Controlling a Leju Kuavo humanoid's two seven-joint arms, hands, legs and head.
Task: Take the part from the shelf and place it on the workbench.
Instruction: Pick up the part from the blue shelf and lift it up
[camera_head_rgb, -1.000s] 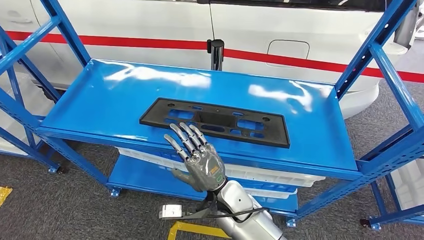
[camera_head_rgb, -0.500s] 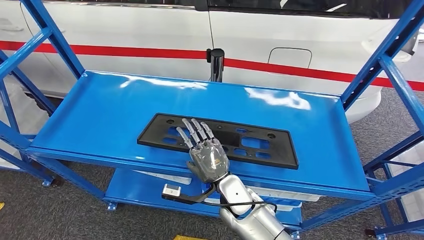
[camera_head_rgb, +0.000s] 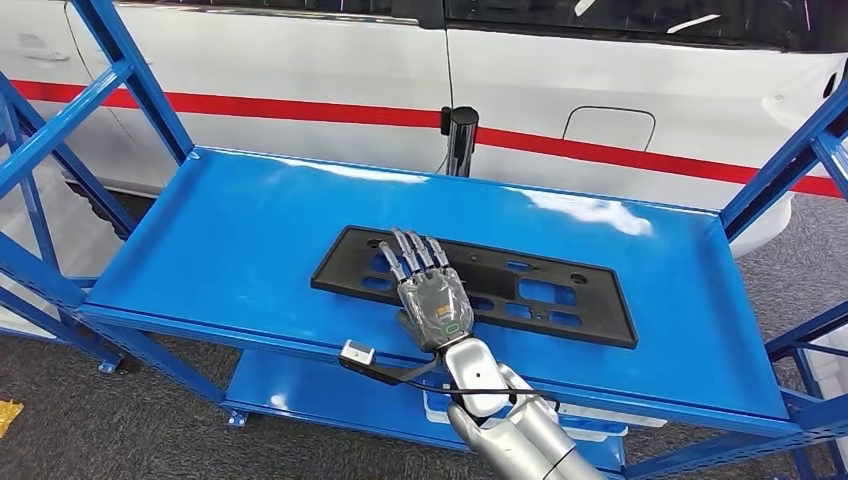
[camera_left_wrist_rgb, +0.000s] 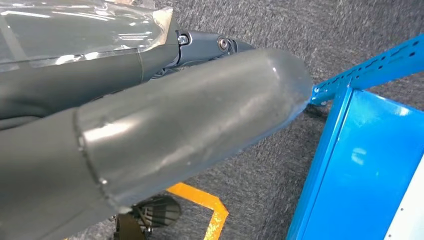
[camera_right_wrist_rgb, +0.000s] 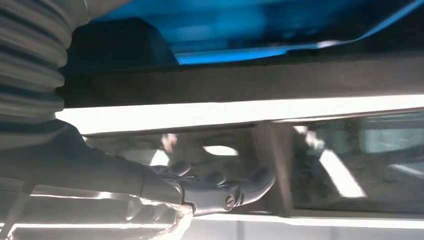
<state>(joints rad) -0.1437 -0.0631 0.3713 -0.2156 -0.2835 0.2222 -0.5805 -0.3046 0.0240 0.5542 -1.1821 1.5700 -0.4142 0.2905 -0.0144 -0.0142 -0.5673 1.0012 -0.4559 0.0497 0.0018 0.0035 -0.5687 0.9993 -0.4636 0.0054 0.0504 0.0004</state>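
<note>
Lying flat: black part (camera_head_rgb: 520, 290) (slotted)

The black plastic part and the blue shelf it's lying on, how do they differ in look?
The black part is matte, while the blue shelf is glossy and throws back bright reflections. The part is pierced with cutouts and small holes; the shelf surface is solid. The part is a narrow strip, the shelf far wider and longer. Both are flat and rectangular. The right robot hand lies over the part's left half.

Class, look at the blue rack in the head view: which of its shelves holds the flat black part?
The upper shelf, the broad top deck. The black part lies flat on it under the right hand, while the lower shelf carries no such panel.
</note>
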